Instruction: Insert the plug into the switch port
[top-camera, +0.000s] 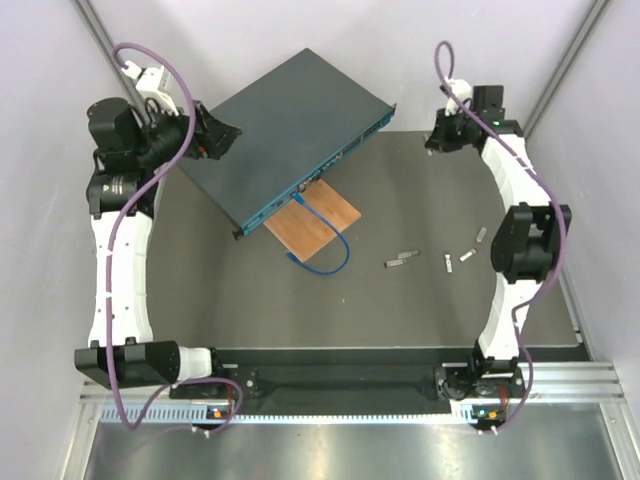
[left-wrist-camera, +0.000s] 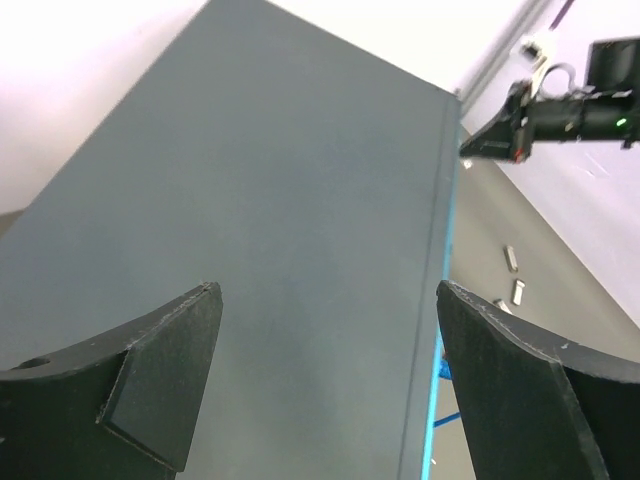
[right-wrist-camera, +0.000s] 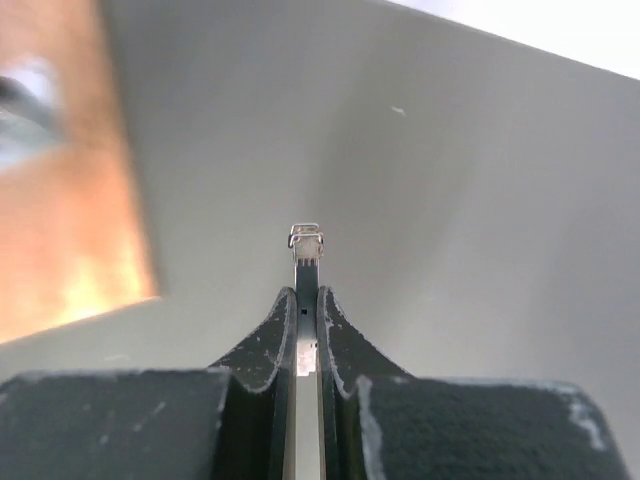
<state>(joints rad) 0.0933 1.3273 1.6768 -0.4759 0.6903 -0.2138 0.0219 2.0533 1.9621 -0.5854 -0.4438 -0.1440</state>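
Note:
The switch (top-camera: 285, 135), a flat dark teal-blue box, lies slanted at the back centre with its port face (top-camera: 330, 165) toward the lower right. It fills the left wrist view (left-wrist-camera: 280, 230). My left gripper (top-camera: 225, 135) is open at the switch's left corner; its fingers (left-wrist-camera: 165, 370) stand wide apart over the top face, gripper midpoint (left-wrist-camera: 330, 290). My right gripper (top-camera: 440, 135) hangs at the back right, apart from the switch. It is shut (right-wrist-camera: 306, 300) on a thin metal plug (right-wrist-camera: 306, 238) whose tip sticks out past the fingertips.
A blue cable (top-camera: 335, 245) runs from a port and loops over an orange-brown wooden board (top-camera: 315, 222) onto the dark mat. Several small metal plugs (top-camera: 401, 262) lie on the mat at right. White walls close in at left, right and back.

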